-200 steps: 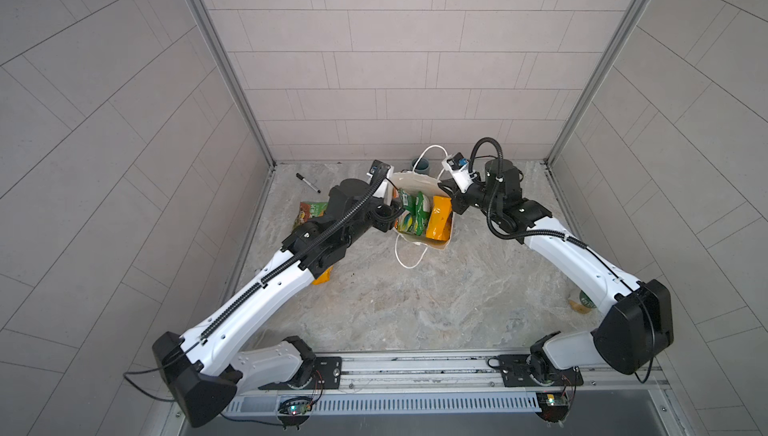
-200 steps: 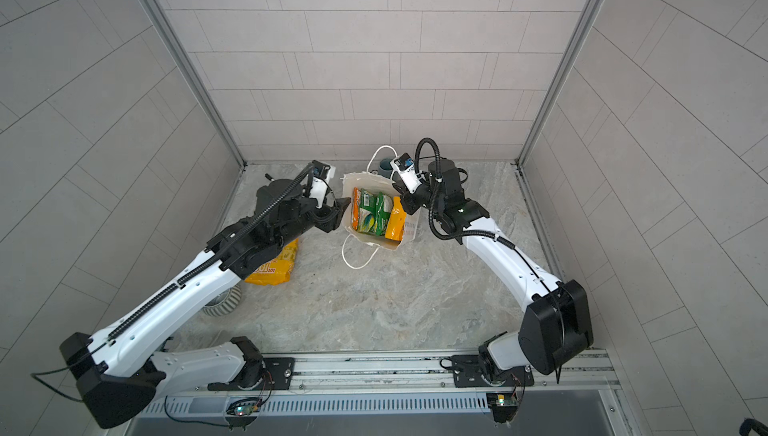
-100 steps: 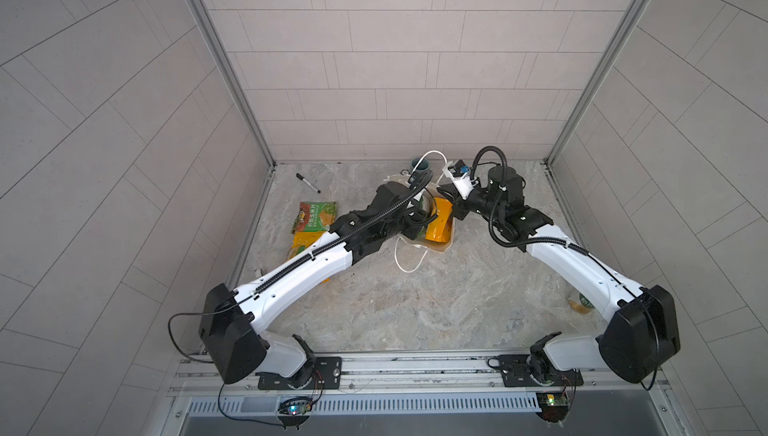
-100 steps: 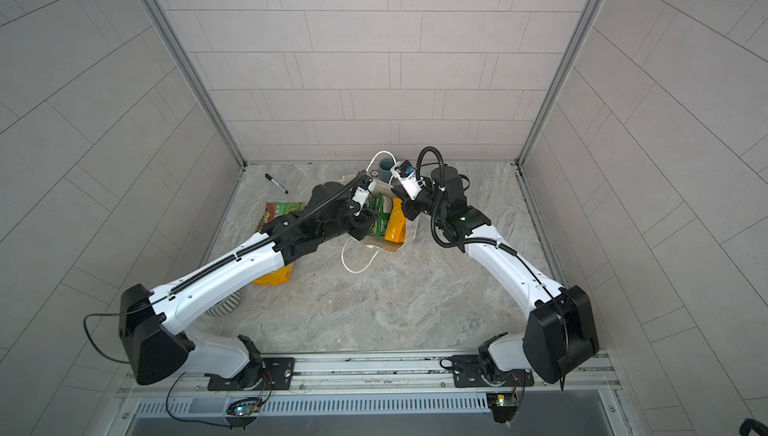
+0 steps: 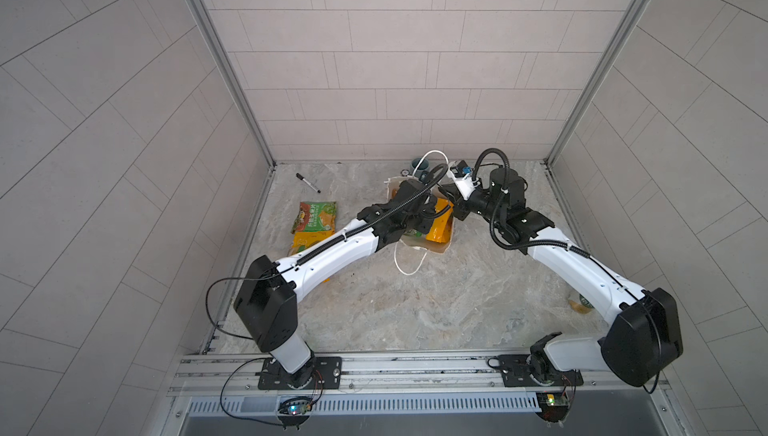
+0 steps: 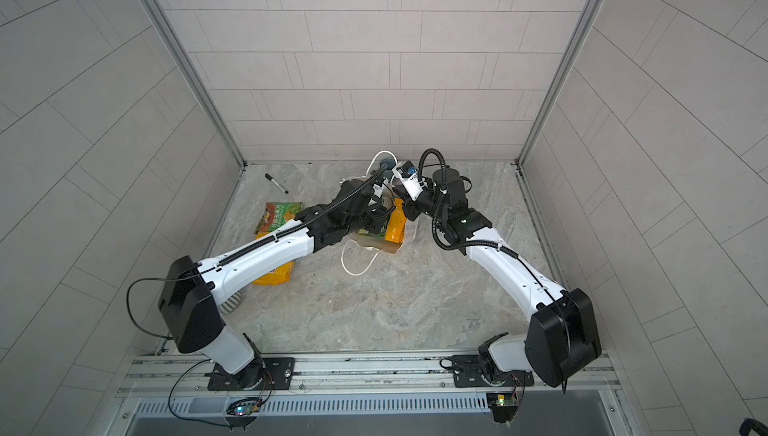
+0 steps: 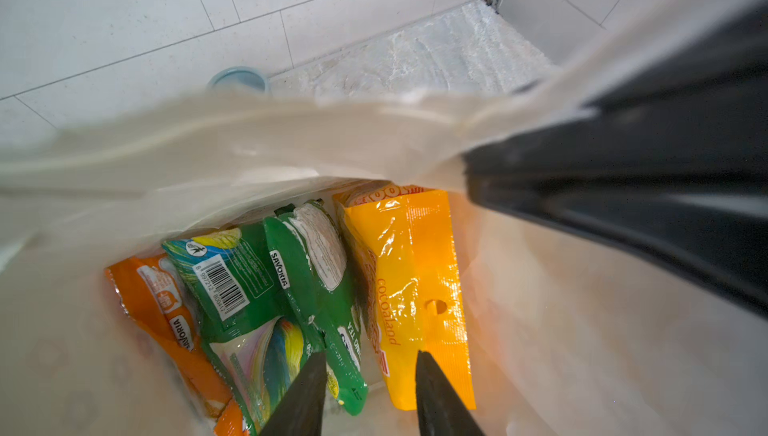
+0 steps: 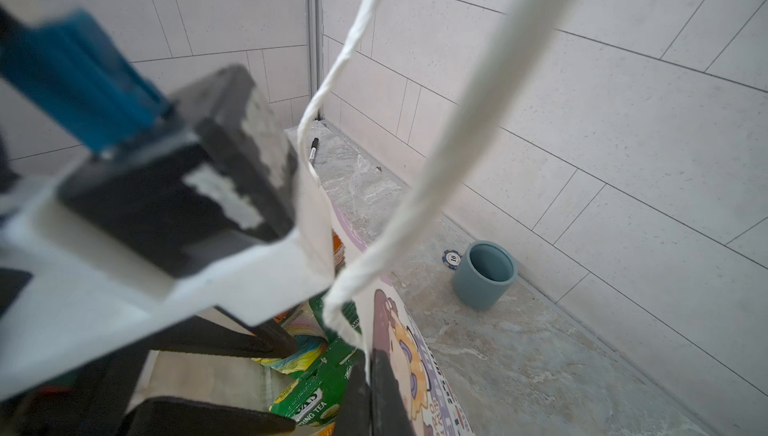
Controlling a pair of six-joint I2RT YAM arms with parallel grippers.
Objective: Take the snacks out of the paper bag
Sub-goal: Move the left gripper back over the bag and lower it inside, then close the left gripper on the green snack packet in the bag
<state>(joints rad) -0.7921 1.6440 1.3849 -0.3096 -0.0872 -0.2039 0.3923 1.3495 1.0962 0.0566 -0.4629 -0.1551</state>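
Jaws of the left gripper (image 7: pixel 370 357) are standing parted deep inside the paper bag (image 7: pixel 249 139), their black tips hanging over the edge where a green packet (image 7: pixel 320 272) is meeting an orange-yellow packet (image 7: pixel 415 280) printed cocoaland, clamping neither, while those of the right gripper (image 8: pixel 368 367) are pinching the bag's cartoon-printed wall between them. The snacks (image 7: pixel 291 288) inside are lying packed side by side, glossy and crinkled, with a barcoded packet (image 7: pixel 230 280) and an orange packet (image 7: pixel 166 313) sitting towards the lower left of the left wrist view. In both top views the bag is sitting with its mouth open just below the middle of the frame, near the back wall. Left of it, on the table (image 5: pixel 415 309), a green pouch (image 5: pixel 316 218) is touching a yellow pouch (image 6: pixel 274 276). A grey-blue cup (image 8: pixel 484 274) is standing behind the bag, and a marker pen (image 5: pixel 308 183) is lying further left.
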